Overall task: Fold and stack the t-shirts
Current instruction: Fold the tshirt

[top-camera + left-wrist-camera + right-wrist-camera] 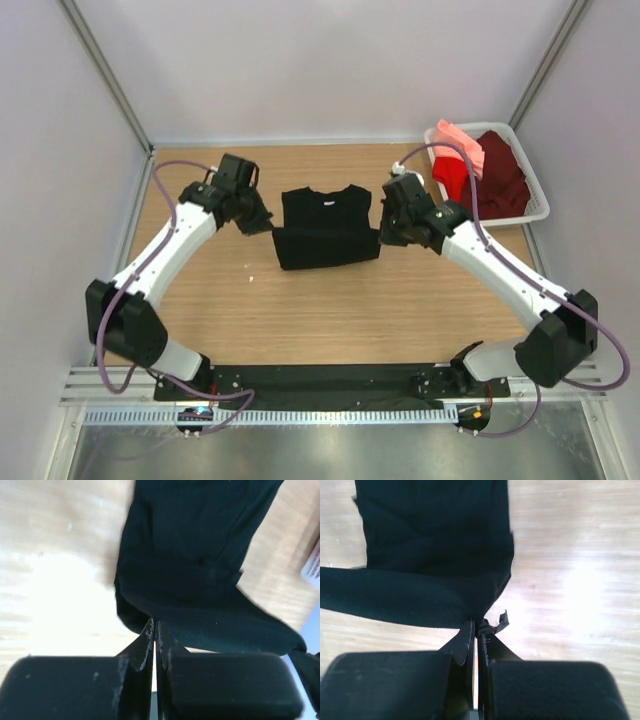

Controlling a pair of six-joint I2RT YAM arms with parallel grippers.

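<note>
Scene: We see a black t-shirt (325,230) lying partly folded at the centre of the overhead frame, collar toward the top, on the wooden table (300,320).
Left tool: The left tool (262,221) sits at the shirt's left edge with its jaws pressed together. In its wrist view the dark hem runs right into the fingertips, so we judge the cloth pinched there.
Right tool: The right tool (386,236), at the shirt's right edge, is likewise closed tight. The cloth is drawn to a point between its fingers, and a small tuft pokes out beside them.
Waiting pile: In the upper right of the overhead frame a white basket (538,205) holds the salmon-pink t-shirt (455,135), red t-shirt (452,177) and maroon t-shirt (500,170), heaped unfolded.
Stage: We judge a fold across the black shirt to be in hand, with nothing stacked yet.
Risk, thin grip: Both pinches sit at the very edge of the cloth. A quick pull could let a corner slip free and collapse the fold on one side.
Risk, uneven travel: If one arm leads the other, we expect a skewed crease and a lopsided base for the stack.
Risk, drag: Carrying the edge too low could drag the layer beneath along the table and bunch it.
Risk, release: The tuft at the right fingers may cling on opening and tug the corner out of line.
</note>
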